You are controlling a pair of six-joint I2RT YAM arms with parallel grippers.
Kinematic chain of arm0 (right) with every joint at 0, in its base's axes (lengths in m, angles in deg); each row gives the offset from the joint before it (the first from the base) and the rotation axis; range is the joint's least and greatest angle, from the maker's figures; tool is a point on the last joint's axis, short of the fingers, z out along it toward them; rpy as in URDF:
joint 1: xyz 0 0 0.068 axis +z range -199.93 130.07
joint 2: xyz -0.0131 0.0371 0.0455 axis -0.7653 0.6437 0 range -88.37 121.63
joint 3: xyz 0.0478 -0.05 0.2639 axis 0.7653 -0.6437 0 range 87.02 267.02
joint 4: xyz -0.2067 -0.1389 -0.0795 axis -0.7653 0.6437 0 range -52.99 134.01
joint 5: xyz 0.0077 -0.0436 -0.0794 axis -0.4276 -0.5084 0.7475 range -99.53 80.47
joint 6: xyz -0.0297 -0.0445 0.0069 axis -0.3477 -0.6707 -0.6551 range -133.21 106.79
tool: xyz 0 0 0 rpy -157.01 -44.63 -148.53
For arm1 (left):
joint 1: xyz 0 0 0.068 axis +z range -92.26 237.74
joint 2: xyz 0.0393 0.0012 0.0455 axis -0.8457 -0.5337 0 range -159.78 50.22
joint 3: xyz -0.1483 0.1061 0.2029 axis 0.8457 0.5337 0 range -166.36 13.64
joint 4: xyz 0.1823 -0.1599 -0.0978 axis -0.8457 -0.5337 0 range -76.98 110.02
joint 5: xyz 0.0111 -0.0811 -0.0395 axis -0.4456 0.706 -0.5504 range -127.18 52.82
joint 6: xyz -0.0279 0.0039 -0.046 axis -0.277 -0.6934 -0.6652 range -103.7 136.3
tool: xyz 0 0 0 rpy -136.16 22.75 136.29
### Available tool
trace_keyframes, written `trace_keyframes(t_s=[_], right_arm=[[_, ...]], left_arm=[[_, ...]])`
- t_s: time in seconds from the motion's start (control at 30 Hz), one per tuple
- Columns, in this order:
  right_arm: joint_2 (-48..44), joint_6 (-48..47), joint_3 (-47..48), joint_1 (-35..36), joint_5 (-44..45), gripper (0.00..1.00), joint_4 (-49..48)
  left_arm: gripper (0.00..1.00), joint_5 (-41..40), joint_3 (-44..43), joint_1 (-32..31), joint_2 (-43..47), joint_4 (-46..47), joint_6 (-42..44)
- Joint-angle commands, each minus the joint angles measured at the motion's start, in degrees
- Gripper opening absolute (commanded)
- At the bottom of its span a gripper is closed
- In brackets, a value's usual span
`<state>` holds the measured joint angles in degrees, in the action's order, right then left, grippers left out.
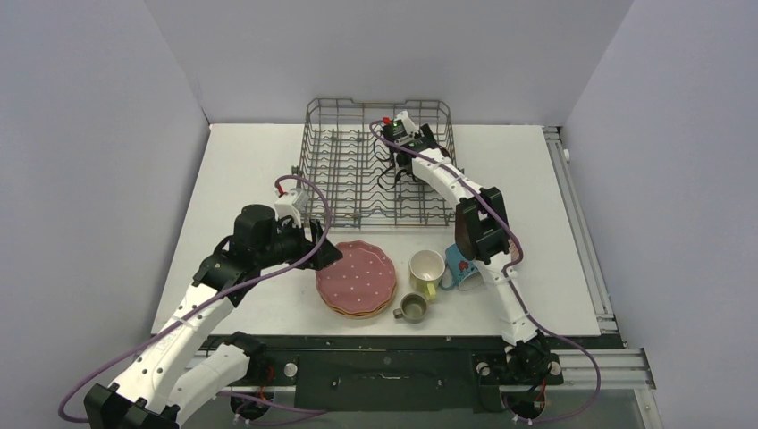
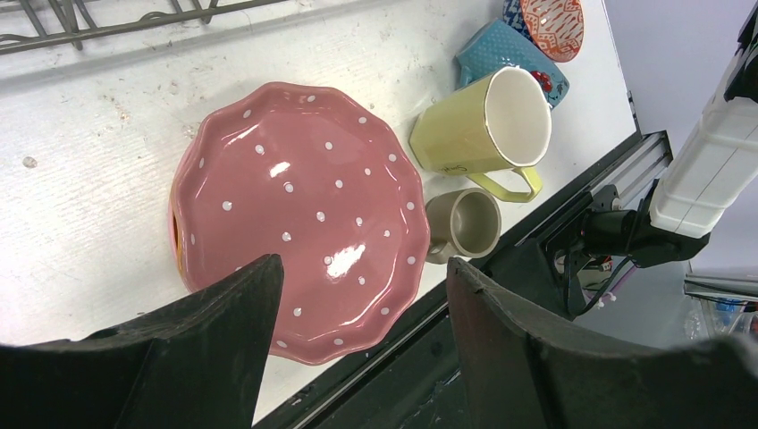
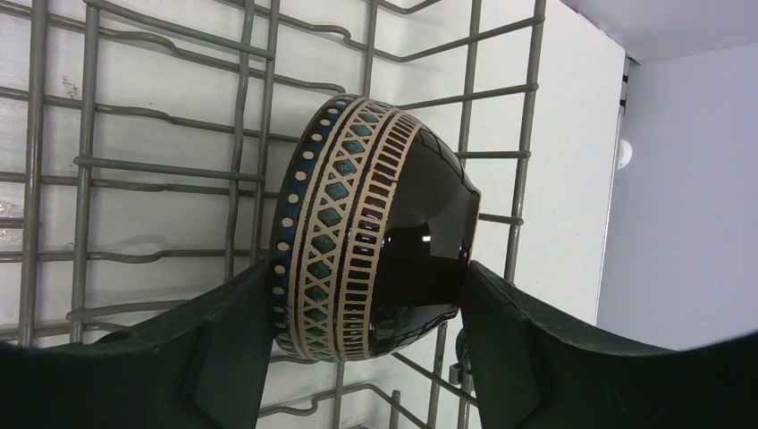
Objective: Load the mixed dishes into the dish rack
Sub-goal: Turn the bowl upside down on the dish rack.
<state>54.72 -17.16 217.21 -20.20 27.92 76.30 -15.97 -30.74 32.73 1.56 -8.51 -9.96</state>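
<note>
My right gripper (image 3: 366, 273) is shut on the dark brown bowl (image 3: 357, 214), which has a cream and teal patterned band. It holds the bowl on its side, one finger at the rim and one at the base, over the tines of the dish rack (image 1: 308, 134). A stack of scalloped plates sits on the table with a pink dotted plate (image 2: 295, 197) on top and an orange edge under it. My left gripper (image 2: 364, 268) hovers open over its back left edge, empty. A yellow mug (image 2: 487, 125), a small grey mug (image 2: 465, 223), a blue mug (image 2: 501, 49) and a red-patterned bowl (image 2: 551, 22) lie beside the stack.
The rack (image 1: 349, 192) fills the back middle of the white table, with grey walls close on three sides. The right arm's forearm (image 1: 478, 223) passes over the blue mug (image 1: 458, 265). A black rail (image 1: 384, 344) runs along the near table edge.
</note>
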Motion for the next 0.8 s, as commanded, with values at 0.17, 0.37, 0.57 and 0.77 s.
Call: trace_keyframes(t_s=[0.17, 0.37, 0.57, 0.77], right_arm=[[-2.3, 1.8, 1.0, 1.9, -0.1, 0.60, -2.3], [-3.9, 3.4, 0.1, 2.0, -2.1, 0.70, -2.8], [-5.1, 3.9, -1.0, 2.0, -4.1, 0.84, -3.0], [-8.2, 6.3, -3.9, 2.1, -5.2, 0.85, -3.7]], left_arm=[[0.64, 0.0, -0.2, 1.2, -0.1, 0.5, 1.3], [0.65, 0.1, -0.2, 1.5, -0.1, 0.4, 1.3], [0.65, 0.1, -0.1, 1.7, -0.2, 0.3, 1.4], [0.65, 0.1, -0.2, 2.1, -0.4, 0.4, 1.5]])
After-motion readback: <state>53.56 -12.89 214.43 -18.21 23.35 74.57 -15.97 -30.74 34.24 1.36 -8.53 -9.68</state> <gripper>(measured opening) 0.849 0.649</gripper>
